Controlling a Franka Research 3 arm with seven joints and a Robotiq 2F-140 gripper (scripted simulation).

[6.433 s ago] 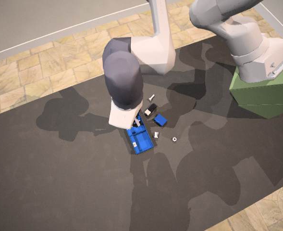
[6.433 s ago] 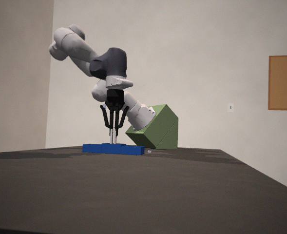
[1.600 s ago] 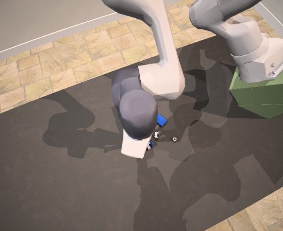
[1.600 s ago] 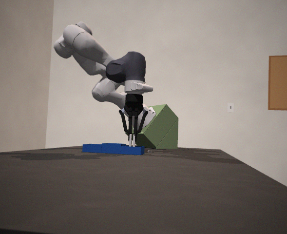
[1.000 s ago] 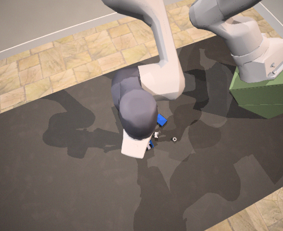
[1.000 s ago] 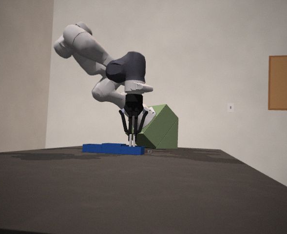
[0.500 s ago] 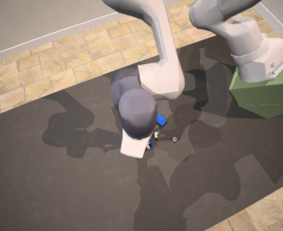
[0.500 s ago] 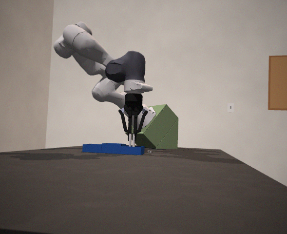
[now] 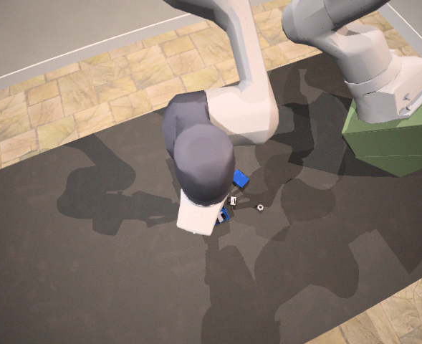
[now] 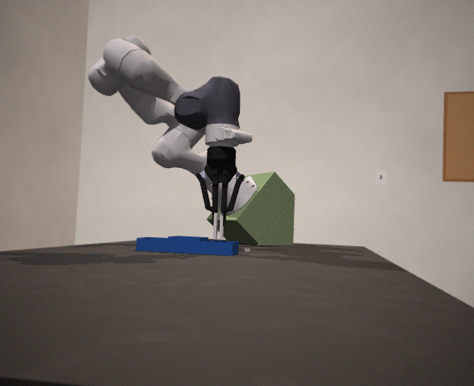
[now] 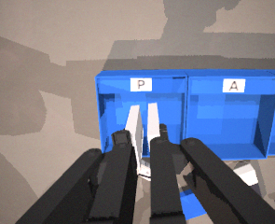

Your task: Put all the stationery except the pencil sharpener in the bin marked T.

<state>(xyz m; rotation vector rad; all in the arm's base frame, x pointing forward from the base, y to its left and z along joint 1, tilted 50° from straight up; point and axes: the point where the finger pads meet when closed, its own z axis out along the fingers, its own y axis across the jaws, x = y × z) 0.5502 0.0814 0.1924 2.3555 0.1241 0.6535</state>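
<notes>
Here the gripper hangs over the blue bin marked P, at left centre of the wrist view, clenched nearly shut with nothing seen between its pads. A small white object lies on the table at lower right, outside the bins.

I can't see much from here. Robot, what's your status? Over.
End effector shut, holding nothing. Poised at bin P; T label not seen. Small white item lies beside bins.
</notes>
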